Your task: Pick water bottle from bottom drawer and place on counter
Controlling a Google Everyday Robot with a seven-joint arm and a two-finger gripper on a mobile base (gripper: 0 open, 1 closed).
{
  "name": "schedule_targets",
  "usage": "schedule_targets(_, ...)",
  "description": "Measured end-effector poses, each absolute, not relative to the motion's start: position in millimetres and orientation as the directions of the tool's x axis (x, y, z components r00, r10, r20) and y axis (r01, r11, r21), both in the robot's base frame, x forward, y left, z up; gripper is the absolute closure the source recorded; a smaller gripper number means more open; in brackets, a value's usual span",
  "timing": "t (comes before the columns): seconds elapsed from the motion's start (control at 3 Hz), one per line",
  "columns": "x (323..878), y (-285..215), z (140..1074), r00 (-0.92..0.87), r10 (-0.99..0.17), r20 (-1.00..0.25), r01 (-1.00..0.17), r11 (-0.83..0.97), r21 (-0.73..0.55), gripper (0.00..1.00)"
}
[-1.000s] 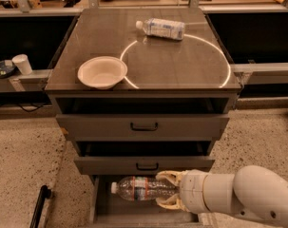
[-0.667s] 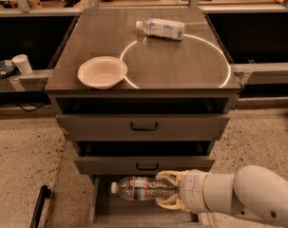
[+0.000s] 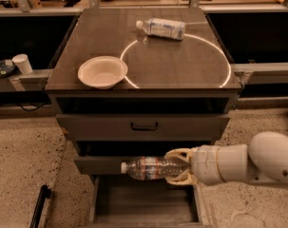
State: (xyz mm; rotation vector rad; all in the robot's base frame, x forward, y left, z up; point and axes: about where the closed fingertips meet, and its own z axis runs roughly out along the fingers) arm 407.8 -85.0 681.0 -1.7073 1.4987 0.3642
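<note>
Right, the gripper is low in the frame, at about 5 o'clock from the cabinet's centre, and its pale fingers are clamped above and below the water bottle. The white arm reaches in from 3 o'clock, thick and rounded.

The water bottle lies on its side in that grip, white cap pointing to 9 o'clock, base buried between the fingers. It hangs across the front of the middle drawer, above the open tray rather than on its floor.

Directly at 6 o'clock from the bottle, the bottom drawer is pulled out, showing its plain grey inside.

Up at 12 o'clock from the grip sits the top drawer, shut, black handle in the middle. Above that, the counter, dark and glossy with its white circle.

On it, a white bowl sits at 9 o'clock on the circle, overlapping the line. A second bottle, with a white-blue label, lies on its side near 11 o'clock of the circle, cap toward 9 o'clock.

Far out at 9 o'clock, a paper cup stands on the side ledge.
</note>
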Motion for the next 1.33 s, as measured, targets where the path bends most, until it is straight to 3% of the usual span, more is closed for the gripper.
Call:
schedule_targets(0.67, 501.2, -136.6, 797.5, 0.241, -0.752, -0.614, -0.940, -0.024, -0.339, 1.00)
schedule_targets(1.0, 522.8, -139.4, 864.0, 0.257, -0.831, -0.494, -0.899, -0.018, -0.437, 1.00)
schedule_targets(1.33, 519.1, -138.8, 878.7, 0.266, -0.848, -0.458, -0.886, -0.028, -0.464, 1.00)
